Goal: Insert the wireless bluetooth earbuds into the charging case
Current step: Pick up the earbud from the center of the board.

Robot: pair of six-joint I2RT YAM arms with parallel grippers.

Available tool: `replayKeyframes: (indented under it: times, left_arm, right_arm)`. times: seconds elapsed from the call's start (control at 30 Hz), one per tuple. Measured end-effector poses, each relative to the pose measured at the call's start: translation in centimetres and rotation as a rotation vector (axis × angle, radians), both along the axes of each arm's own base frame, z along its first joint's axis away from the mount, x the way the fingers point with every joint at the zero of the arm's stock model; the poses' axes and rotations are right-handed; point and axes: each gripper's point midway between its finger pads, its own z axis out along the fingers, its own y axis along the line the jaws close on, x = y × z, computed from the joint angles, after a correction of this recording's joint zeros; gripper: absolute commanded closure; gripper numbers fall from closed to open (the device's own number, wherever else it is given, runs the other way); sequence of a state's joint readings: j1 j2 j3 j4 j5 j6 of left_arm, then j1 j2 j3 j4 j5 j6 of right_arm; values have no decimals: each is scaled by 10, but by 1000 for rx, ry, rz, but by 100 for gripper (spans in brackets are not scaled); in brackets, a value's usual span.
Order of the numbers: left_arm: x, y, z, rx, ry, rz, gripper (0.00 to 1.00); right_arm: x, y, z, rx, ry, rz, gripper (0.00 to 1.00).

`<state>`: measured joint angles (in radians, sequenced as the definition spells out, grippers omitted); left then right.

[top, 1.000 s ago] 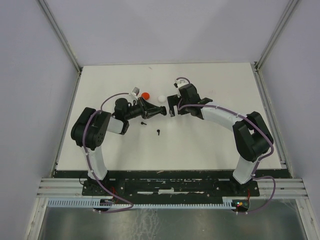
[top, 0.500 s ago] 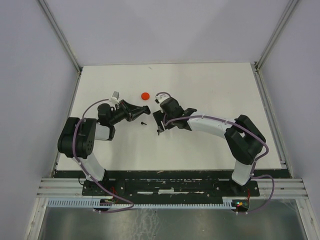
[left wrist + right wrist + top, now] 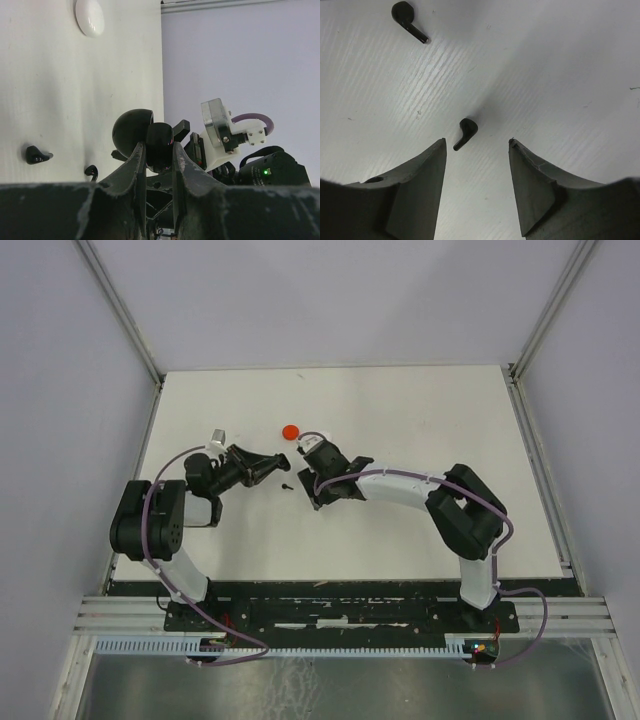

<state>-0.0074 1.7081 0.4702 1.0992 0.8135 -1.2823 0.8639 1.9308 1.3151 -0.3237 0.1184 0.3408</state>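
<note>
My left gripper (image 3: 268, 466) is shut on the black charging case (image 3: 156, 142) and holds it off the table on its side; its round lid (image 3: 132, 131) shows at the left. My right gripper (image 3: 477, 145) is open and points down at the table. One black earbud (image 3: 466, 131) lies just beyond and between its fingertips, nearer the left finger. A second black earbud (image 3: 409, 17) lies farther off, and shows in the top view (image 3: 286, 486) between the two grippers. Both lie on the table in the left wrist view (image 3: 37, 155) (image 3: 91, 172).
A red disc (image 3: 291, 431) lies on the white table behind the grippers. A white disc (image 3: 90, 17) lies farther back in the left wrist view. The right arm's wrist (image 3: 220, 127) is close in front of the left gripper.
My left gripper has drawn back to the left with the case. My right gripper has moved left and nearer, from beside the white disc to over a black earbud.
</note>
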Motion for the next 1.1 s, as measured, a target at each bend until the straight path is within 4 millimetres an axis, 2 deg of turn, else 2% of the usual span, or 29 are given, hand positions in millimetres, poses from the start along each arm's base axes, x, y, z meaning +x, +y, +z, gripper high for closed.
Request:
replayKeyframes:
  times: [0.37, 0.77, 1.1]
  left_arm:
    - [1, 2, 3, -11, -17, 6, 97]
    - [2, 2, 1, -27, 0, 6, 97]
    - [2, 2, 0, -29, 3, 4, 97]
  right_arm:
    - [-1, 8, -9, -26, 22, 13, 45]
    - [-5, 5, -24, -65, 51, 10, 48]
    - [-2, 9, -24, -62, 47, 12, 53]
